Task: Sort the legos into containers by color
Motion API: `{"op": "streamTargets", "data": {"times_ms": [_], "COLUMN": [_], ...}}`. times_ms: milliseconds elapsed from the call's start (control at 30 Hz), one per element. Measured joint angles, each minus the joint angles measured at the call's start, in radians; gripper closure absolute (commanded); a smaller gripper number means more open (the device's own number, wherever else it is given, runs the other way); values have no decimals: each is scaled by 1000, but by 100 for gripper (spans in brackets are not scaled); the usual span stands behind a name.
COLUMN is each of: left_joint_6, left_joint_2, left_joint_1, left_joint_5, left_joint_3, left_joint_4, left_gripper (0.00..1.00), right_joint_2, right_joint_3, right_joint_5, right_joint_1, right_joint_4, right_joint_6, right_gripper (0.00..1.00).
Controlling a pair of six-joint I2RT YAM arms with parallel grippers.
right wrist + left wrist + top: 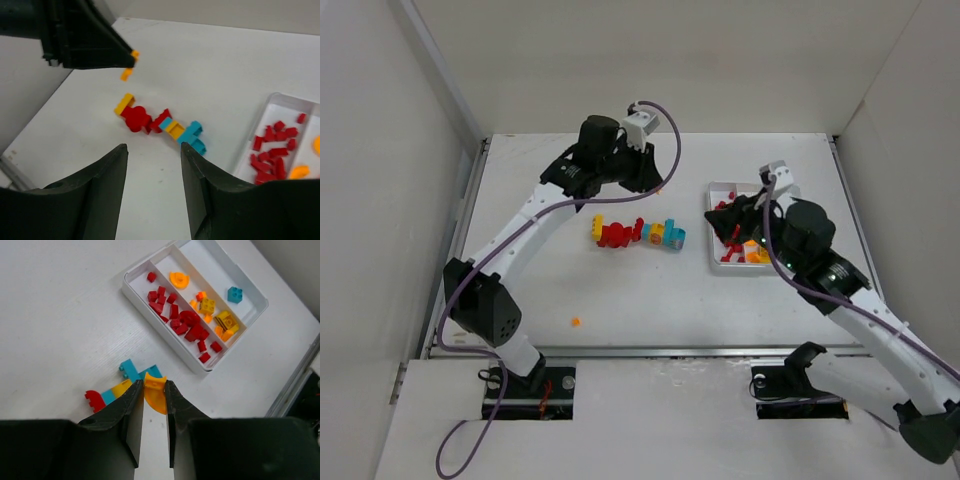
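Note:
My left gripper (154,382) is shut on a flat orange lego (156,396), lifted above the table. Just in front of it lies a joined row of legos (127,380) in cyan, yellow and red, also seen mid-table (640,233). In the top view the left gripper (657,183) hangs beyond that row. The white tray (131,289) has three containers: red bricks (180,320), orange bricks (207,305), and one cyan brick (234,294). My right gripper (154,147) is open and empty, hovering by the tray (720,186) and facing the row (160,122).
A single small orange brick (576,321) lies near the table's front left. Another orange bit (126,75) shows just below the left gripper's tip. White walls close in the table on the left, back and right.

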Motion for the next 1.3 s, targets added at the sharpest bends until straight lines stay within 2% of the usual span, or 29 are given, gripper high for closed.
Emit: {"op": "streamTargets", "data": {"times_ms": [167, 300, 533, 733, 1033, 1167, 1300], "left_joint_6": [-124, -163, -198, -209, -217, -217, -217], "left_joint_2": [1, 5, 5, 5, 5, 5, 5], "left_joint_1": [-70, -117, -143, -143, -143, -141, -141], "left_joint_5": [-114, -211, -324, -360, -360, -362, -362], "left_joint_3": [41, 75, 82, 82, 82, 82, 82], "left_joint_4": [-55, -85, -109, -122, -127, -126, -127], "left_gripper": [100, 100, 100, 100, 100, 100, 100], "right_joint_2": [153, 288, 408, 429, 478, 517, 545], "right_joint_3": [11, 49, 127, 143, 154, 177, 188], "right_joint_5": [3, 10, -15, -35, -36, -36, -37], "right_joint_1": [103, 104, 103, 103, 103, 103, 103], "right_joint_4": [84, 112, 201, 255, 272, 269, 269], "right_joint_6": [36, 92, 179, 214, 253, 259, 261], "right_gripper": [48, 48, 48, 48, 58, 60, 67]}}
